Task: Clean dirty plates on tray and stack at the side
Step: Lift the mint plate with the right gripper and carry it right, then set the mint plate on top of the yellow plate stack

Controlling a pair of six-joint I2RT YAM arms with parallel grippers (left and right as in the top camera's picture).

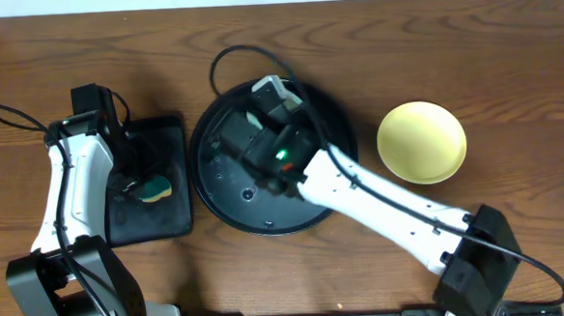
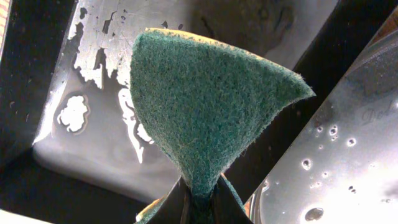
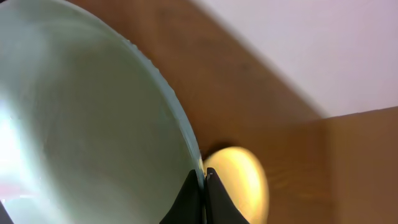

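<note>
Wood table: R gripper pinches pale mint plate (L gripper pinches sponge).

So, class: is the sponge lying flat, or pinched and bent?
Pinched and bent: the left gripper is shut on the sponge, whose green face fans out curved from the pinch.

Desk is warm brown wood with darker wavy grain. The round tray is glossy black. The smaller tray next to it is black too, with pale wet glints. The sponge is fuzzy dark green on top, yellow underneath. The mint plate is really pale, the yellow plate soft and buttery. Robot arms are white with black joints.
</note>
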